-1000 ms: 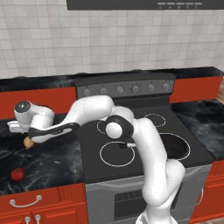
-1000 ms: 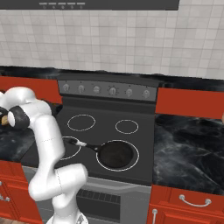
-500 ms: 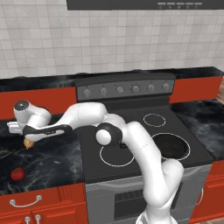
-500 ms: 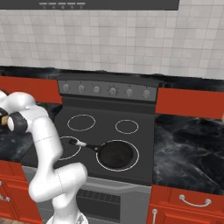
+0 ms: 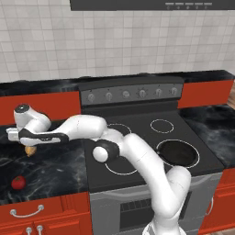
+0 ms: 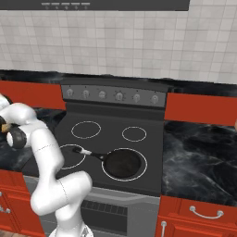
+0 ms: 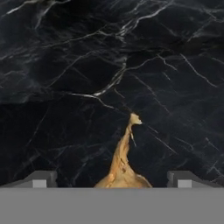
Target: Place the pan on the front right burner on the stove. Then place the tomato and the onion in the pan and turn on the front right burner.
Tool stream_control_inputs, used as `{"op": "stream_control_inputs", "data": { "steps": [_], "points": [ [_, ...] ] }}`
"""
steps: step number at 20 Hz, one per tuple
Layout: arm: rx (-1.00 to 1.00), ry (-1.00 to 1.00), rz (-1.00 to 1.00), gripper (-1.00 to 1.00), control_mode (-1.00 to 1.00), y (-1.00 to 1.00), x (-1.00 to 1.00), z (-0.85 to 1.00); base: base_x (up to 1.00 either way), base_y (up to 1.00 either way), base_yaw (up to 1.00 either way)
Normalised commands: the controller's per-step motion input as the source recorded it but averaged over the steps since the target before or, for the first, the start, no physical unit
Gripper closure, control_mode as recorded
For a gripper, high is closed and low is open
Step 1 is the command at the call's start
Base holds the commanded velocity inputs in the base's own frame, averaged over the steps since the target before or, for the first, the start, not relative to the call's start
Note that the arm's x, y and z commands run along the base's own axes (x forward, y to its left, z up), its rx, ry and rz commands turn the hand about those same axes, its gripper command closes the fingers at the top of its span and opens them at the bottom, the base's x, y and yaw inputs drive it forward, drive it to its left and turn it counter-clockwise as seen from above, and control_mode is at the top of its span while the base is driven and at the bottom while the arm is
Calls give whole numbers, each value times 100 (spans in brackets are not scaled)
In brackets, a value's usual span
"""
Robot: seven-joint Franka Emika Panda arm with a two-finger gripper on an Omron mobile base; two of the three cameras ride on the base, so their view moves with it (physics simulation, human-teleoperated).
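In the hand view the gripper (image 7: 111, 181) stands wide open, one finger tip at 8 o'clock and one at 4, with the tan onion (image 7: 123, 168) between them (stalk pointing to 12) on the black marble counter (image 7: 65, 78). From the left base view the tomato (image 5: 18, 182) lies nearest, at 6 o'clock from the onion (image 5: 30, 150). Farther right on the stove (image 5: 151, 137), the pan (image 5: 176, 153) sits inside the front right burner (image 5: 198, 158).

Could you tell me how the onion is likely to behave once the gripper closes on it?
The onion looks rounded, so it may roll or squirt sideways between the open gripper. Its thin dry stalk would probably bend, so grasping the bulb seems safer.
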Motion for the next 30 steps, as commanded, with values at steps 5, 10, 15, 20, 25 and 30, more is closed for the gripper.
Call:
{"op": "stream_control_inputs", "data": {
  "steps": [5,10,15,20,25,30],
  "points": [
    [-3,12,0,-100,-100,17,0,-10,0,0,0],
    [-7,7,0,-100,-100,1,0,-10,0,0,0],
    [-9,5,0,-100,-100,0,-4,-5,0,0,0],
    [-10,8,0,100,-100,0,-11,-13,0,0,0],
    [-8,4,0,100,-100,0,-8,-3,0,0,0],
    [-7,0,0,100,-100,0,-1,38,0,0,0]
  ]
}}
